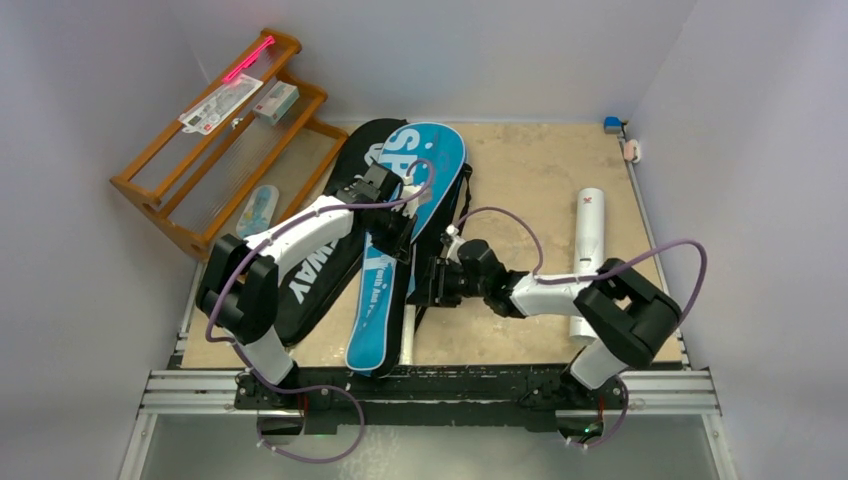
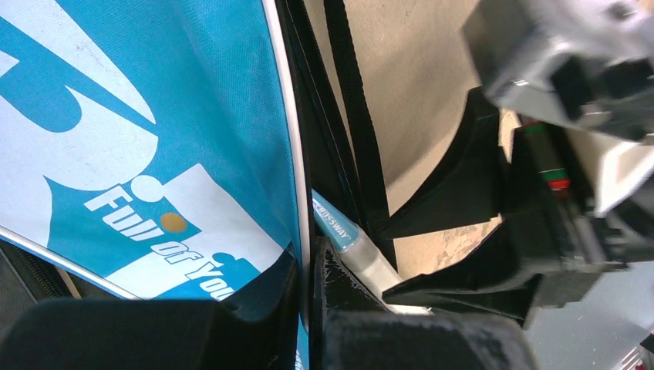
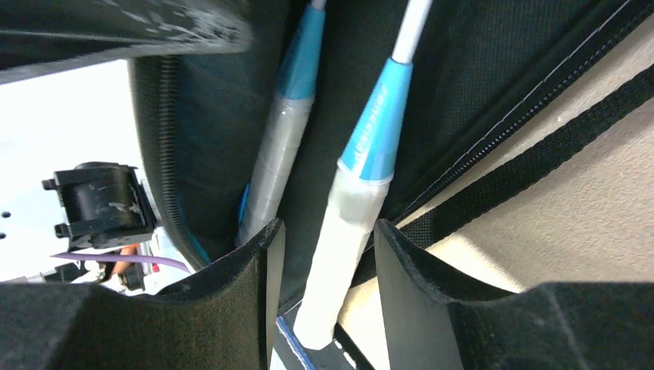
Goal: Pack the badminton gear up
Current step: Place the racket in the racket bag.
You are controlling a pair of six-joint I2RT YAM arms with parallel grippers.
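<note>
The blue "SPORT" cover lies across the black "CROSSWAY" cover in the middle of the table. My left gripper is shut on the white-piped edge of the blue cover. Two rackets with light-blue shafts and white grips rest inside the open blue cover. My right gripper stands open around one racket's white handle, with a gap on each side. The other racket lies beside it. The long white tube lies to the right.
A wooden rack with small packaged items and a pink stick stands at the back left. A black strap of the cover trails over the tabletop. Small items sit in the far right corner.
</note>
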